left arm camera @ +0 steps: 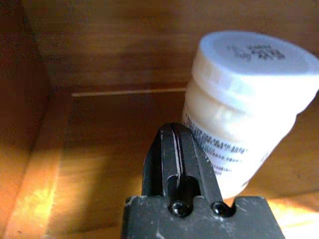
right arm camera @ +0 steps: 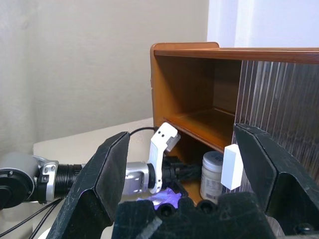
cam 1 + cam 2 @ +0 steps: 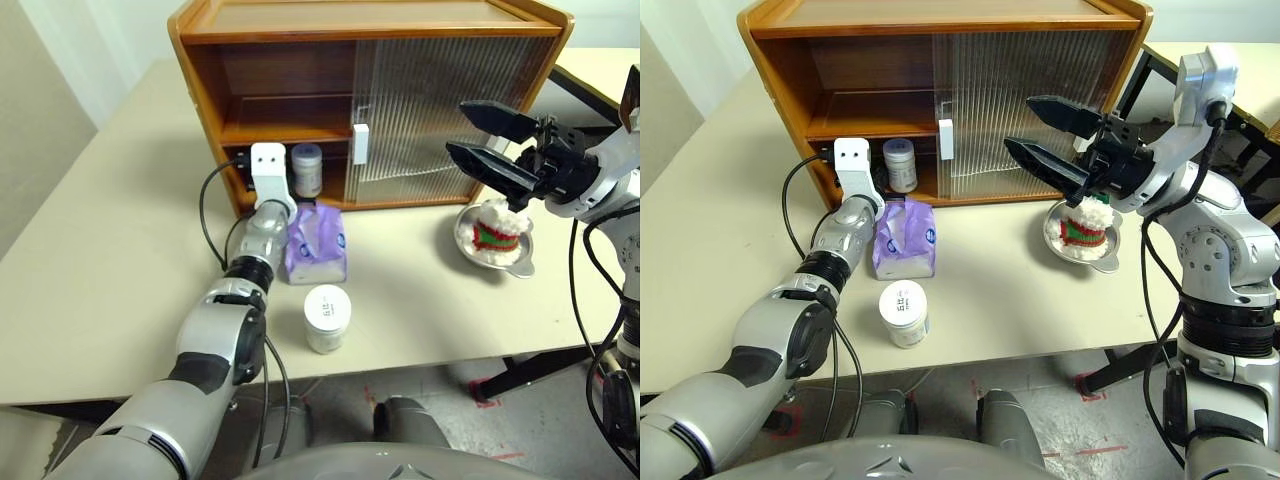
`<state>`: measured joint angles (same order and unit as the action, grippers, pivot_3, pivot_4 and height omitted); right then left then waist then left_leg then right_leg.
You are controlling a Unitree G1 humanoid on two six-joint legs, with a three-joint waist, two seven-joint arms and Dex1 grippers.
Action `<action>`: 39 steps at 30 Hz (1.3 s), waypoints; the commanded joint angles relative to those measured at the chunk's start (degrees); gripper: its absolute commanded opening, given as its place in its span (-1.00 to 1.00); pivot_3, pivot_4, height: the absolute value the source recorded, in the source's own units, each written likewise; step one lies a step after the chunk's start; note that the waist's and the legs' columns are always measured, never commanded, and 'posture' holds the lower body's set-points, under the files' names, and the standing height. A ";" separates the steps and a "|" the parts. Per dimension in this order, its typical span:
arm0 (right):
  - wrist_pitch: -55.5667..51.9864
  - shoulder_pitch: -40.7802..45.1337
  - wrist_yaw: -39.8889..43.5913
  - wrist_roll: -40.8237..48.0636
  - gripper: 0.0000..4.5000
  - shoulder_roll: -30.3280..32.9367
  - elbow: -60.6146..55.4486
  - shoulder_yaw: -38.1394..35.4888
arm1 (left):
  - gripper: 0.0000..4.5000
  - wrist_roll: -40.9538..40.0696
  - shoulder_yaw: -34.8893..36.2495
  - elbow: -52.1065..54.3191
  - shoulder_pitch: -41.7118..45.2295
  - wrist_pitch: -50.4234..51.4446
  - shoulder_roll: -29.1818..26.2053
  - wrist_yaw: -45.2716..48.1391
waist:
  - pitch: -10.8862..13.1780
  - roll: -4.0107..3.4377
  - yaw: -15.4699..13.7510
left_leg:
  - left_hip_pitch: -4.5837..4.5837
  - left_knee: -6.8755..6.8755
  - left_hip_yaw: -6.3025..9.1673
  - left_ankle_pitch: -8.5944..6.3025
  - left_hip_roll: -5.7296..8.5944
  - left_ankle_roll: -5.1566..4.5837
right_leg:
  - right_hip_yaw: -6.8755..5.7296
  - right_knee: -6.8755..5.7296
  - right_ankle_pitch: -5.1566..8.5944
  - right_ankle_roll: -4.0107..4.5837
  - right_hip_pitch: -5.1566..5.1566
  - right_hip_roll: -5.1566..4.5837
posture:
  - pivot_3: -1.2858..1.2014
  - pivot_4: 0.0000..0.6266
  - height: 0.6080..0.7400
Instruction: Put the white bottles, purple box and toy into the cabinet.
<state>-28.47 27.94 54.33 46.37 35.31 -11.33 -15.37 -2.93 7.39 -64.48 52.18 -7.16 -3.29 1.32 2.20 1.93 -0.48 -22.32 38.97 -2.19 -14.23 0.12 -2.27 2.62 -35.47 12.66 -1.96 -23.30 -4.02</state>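
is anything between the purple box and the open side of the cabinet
Yes. The left end effector and its wrist reach into the cabinet at the lower shelf's opening, just beyond the purple box, and a white bottle already stands on that shelf. The sliding door covers the right half.

One bottle (image 3: 900,164) in cabinet (image 3: 940,60) lower shelf; second bottle (image 3: 904,313) on table (image 3: 730,260) by purple box (image 3: 906,240)
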 commanded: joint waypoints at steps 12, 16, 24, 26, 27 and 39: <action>-0.19 -2.38 -1.19 1.00 1.00 0.82 -2.98 -2.04 | -0.98 1.60 -1.18 -5.43 4.54 -0.71 1.13 2.31 | 0.00 0.00 1.36 | 0.00 0.00 -0.01 -0.01 0.03 0.01 | 0.01 0.02 0.09 -0.15 0.00 0.00 | -0.04 -1.00 1.00; -0.28 -2.68 -1.34 1.19 1.00 1.05 -3.13 -2.19 | -0.98 0.89 -0.22 -4.98 4.59 -1.28 0.13 2.12 | 0.00 0.00 1.74 | 0.00 0.00 -0.01 -0.01 0.03 0.01 | 0.01 0.01 0.09 -0.15 0.00 0.01 | -0.04 -1.00 1.00; -0.07 -1.78 -0.71 0.88 1.00 1.01 -1.59 -1.41 | -0.98 -1.41 1.41 4.66 0.02 -1.24 -1.59 4.43 | 0.00 0.00 2.67 | 0.01 0.00 -0.01 -0.01 -0.10 0.02 | 0.03 0.00 0.08 -0.13 0.00 -0.01 | -0.01 -1.00 1.00; 0.13 -1.42 -0.39 0.73 1.00 0.91 -1.00 -1.17 | -0.98 -1.79 1.39 8.65 -1.93 0.13 -1.78 4.41 | 0.00 0.00 2.62 | 0.03 0.00 -0.01 -0.01 -0.17 0.02 | 0.06 -0.04 0.05 -0.08 0.00 0.00 | 0.00 -1.00 1.00; 0.23 -1.07 -0.15 0.62 1.00 0.78 -0.58 -0.91 | -0.98 -2.11 1.38 11.74 -3.43 1.31 -1.91 4.38 | 0.00 0.00 2.58 | 0.03 -0.01 -0.02 -0.01 -0.17 0.02 | 0.07 -0.04 0.02 -0.04 -0.01 0.00 | 0.01 -1.00 1.00; 1.46 2.09 2.79 -0.90 1.00 -0.69 3.56 1.22 | -0.91 -10.53 -1.62 50.83 -20.54 22.78 -5.21 17.01 | 0.00 0.00 2.23 | 0.05 0.00 -0.01 0.00 -0.18 -0.01 | 0.13 -0.09 -0.04 0.04 0.00 -0.01 | 0.06 -1.00 1.00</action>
<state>-28.23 29.41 56.48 45.82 34.78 -8.29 -14.36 -11.22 7.28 -18.64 33.10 12.50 -7.31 13.87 2.20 1.92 1.76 -22.27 38.97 -2.20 -14.23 -0.06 -2.27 2.75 -35.56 12.63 -1.91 -23.30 -4.02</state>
